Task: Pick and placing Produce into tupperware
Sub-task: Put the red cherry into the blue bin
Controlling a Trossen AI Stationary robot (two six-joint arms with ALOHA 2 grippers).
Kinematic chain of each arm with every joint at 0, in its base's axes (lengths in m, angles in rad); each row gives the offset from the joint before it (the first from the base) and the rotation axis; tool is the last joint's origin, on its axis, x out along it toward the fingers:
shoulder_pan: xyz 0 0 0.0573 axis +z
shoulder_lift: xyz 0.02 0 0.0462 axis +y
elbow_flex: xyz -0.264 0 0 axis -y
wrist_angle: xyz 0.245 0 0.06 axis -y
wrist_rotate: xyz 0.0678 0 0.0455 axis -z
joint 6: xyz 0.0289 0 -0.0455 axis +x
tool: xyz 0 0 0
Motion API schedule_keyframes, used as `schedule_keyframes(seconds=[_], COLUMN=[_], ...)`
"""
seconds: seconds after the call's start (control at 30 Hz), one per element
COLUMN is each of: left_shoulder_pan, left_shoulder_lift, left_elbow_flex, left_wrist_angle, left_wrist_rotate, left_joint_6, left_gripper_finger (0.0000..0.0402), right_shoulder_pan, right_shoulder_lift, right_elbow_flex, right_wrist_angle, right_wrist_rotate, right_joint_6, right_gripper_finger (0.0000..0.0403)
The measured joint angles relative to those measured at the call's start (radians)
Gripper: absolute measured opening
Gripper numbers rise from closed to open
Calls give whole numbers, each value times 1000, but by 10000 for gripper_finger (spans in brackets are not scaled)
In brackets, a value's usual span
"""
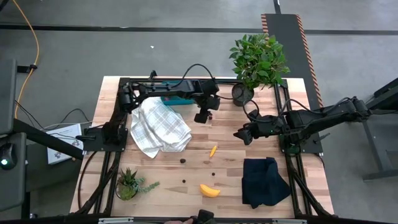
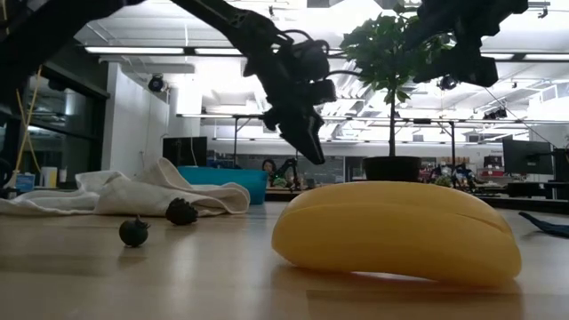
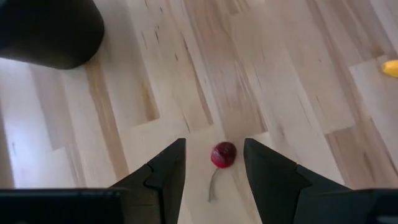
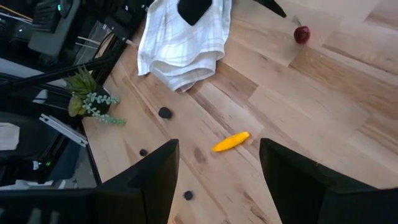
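The left pincer (image 1: pixel 204 117) hangs open over the table (image 1: pixel 224 165), just in front of the teal box (image 1: pixel 176 99) at the far side; in its wrist view a small red fruit with a thin stem (image 3: pixel 223 154) lies on the wood between the two fingers (image 3: pixel 166 171), untouched. The box sits partly under the left arm, with the white checked cloth (image 1: pixel 158 127) bunched against its near side. The right pincer (image 1: pixel 239 134) hovers open and empty near the table's middle, beside the dark pot of the leafy bush (image 1: pixel 242 94). The orange carrot (image 1: pixel 213 150) lies near the centre, the banana (image 1: pixel 209 190) close to the near edge, and three tiny dark berries sit apart on the wood, the largest (image 1: pixel 183 160) just off the cloth. A spiky green plant (image 1: pixel 127 183) stands at the near left, a black cloth (image 1: pixel 264 180) lies at the near right
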Motion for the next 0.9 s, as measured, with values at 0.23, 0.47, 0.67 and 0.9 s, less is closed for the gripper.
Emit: schedule_keyframes(seconds=[0.23, 0.47, 0.67, 0.9], left_shoulder_pan=[-18, -17, -17, -17], left_shoulder_lift=[83, 147, 164, 163], left_elbow_flex=[173, 230, 229, 230], left_wrist_angle=[-108, -204, -237, -239], left_wrist_rotate=[-23, -55, -68, -68], left_joint_6=[2, -1, 3, 33], left_gripper_finger=[150, 150, 150, 150], right_shoulder_pan=[0, 0, 0, 0], right_shoulder_lift=[0, 0, 0, 0], right_elbow_flex=[0, 0, 0, 0], right_wrist_angle=[0, 0, 0, 0], right_wrist_rotate=[4, 4, 3, 3], right_joint_6=[-15, -31, -40, -43], right_gripper_finger=[215, 215, 215, 215])
